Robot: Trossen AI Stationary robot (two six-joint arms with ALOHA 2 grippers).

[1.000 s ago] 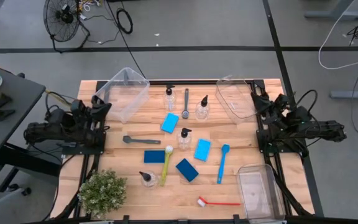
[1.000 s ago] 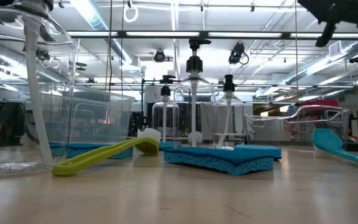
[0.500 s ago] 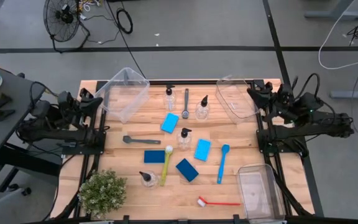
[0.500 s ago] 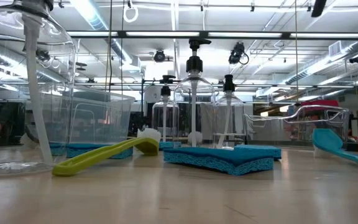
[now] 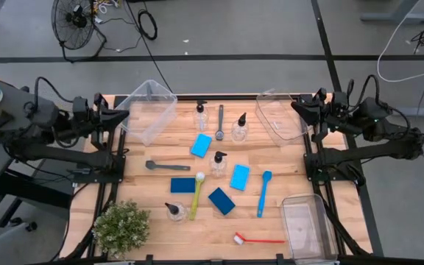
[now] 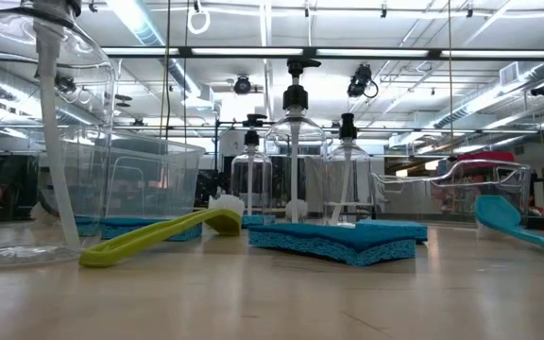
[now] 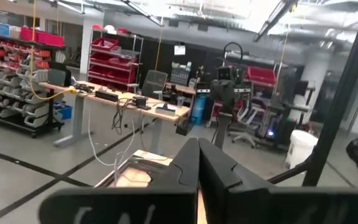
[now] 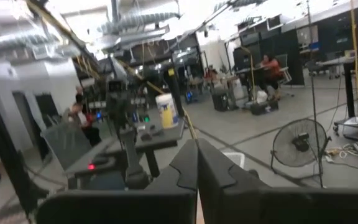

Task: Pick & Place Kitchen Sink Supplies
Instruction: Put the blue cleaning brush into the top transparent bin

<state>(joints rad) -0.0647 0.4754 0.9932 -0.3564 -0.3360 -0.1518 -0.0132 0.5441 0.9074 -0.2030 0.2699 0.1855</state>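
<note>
Well apart, sponges (image 5: 201,145), closed grippers (image 5: 120,115)

No text, label, brand or number is showing legibly in any view. The red bins (image 7: 39,37) at the left wrist view's upper left are showing no readable markings.

Table top (image 5: 285,165) is showing pale wood planks, matt, grain visible. Bins (image 5: 147,110) are looking like clear glossy plastic, catching glare. Sponges (image 5: 201,146) are reading as blue foam, rough and porous in the low view. Bottles (image 5: 240,129) are appearing as clear shiny plastic with matt black tops. Brushes (image 5: 263,193) are looking like smooth plastic. Both arms are showing dark matt casing; frame rails (image 5: 107,199) are looking like black metal.
</note>
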